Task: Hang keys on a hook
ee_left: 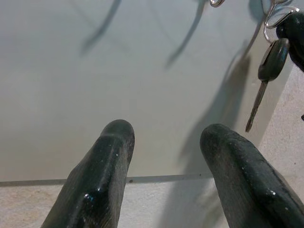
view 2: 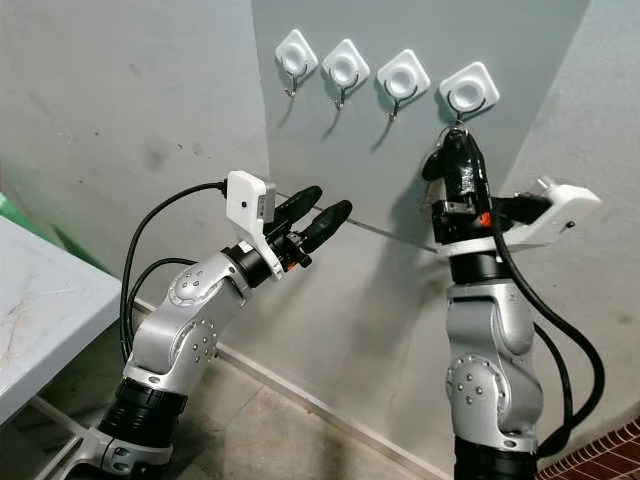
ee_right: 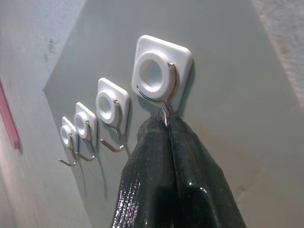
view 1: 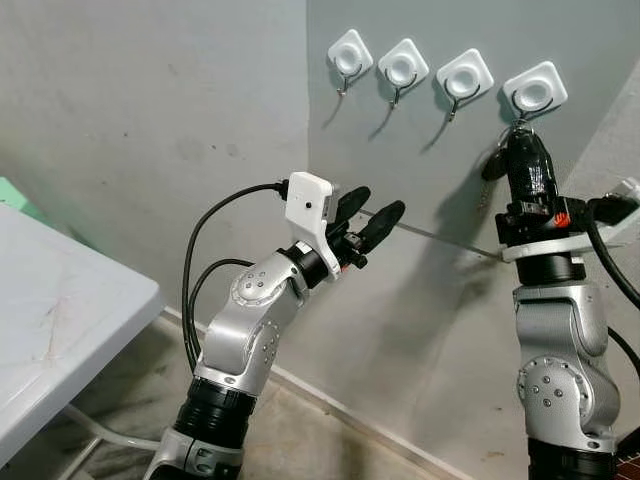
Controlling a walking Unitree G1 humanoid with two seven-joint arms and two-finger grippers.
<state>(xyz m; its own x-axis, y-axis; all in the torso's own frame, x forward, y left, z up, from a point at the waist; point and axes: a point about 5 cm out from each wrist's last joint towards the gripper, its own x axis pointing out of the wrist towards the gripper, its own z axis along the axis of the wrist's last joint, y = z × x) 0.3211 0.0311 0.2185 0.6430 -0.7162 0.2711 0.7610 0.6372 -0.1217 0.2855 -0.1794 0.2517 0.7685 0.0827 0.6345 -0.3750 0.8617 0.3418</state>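
Note:
Four white square hooks sit in a row on a grey wall panel. My right gripper (view 1: 521, 132) is raised to the rightmost hook (view 1: 535, 90), its fingertips pressed shut right under the hook's wire (ee_right: 164, 111). It is shut on the key ring (ee_left: 278, 14). A black-headed key (ee_left: 271, 61) dangles from the ring beside the gripper, against the wall. Whether the ring is over the wire is hidden by the fingers. My left gripper (view 1: 368, 222) is held open, lower and to the left, pointing at the wall with nothing between its fingers.
The other three hooks (view 1: 401, 68) to the left carry nothing. A white table (view 1: 60, 310) stands at the left, close to my left arm. The wall meets the concrete floor (view 1: 300, 430) at a skirting line below.

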